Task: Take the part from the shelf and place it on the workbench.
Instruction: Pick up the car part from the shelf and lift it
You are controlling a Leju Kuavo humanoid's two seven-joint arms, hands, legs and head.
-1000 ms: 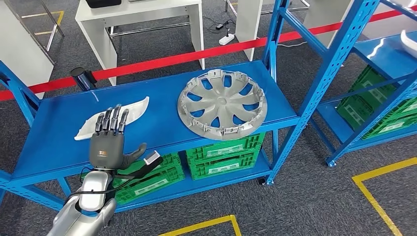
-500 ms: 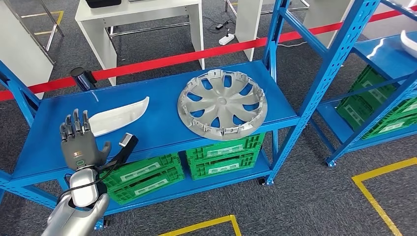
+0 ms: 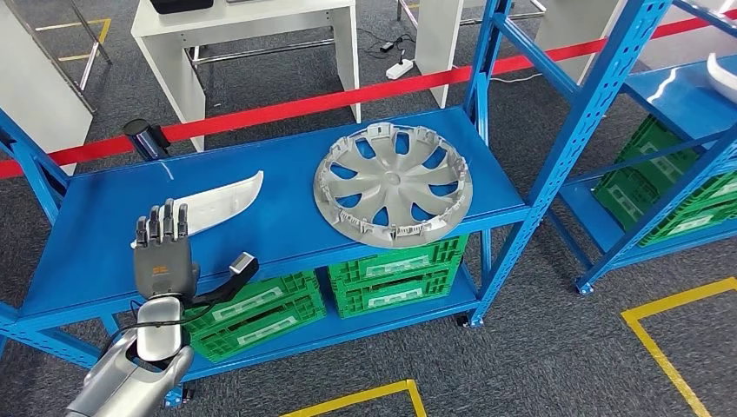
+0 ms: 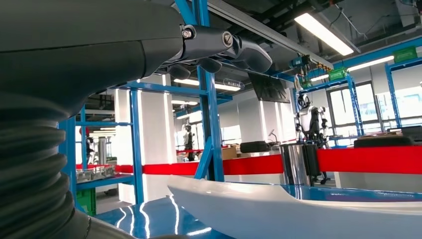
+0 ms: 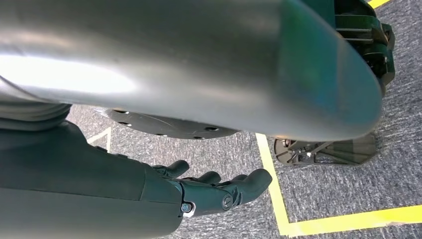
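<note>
Left arm reaches up from below, its left hand (image 3: 162, 254) flat and empty, fingers (image 3: 162, 222) straight and apart, thumb out sideways. Right hand (image 5: 209, 189) hangs low, fingers loosely extended, holding nothing.

White part (image 3: 213, 201), blue shelf (image 3: 287, 217), silver hubcap (image 3: 393, 183)

Bright, even overhead lighting; ceiling strip lights (image 4: 323, 34) glare, and the shelf top (image 4: 149, 219) shines with reflections.
</note>
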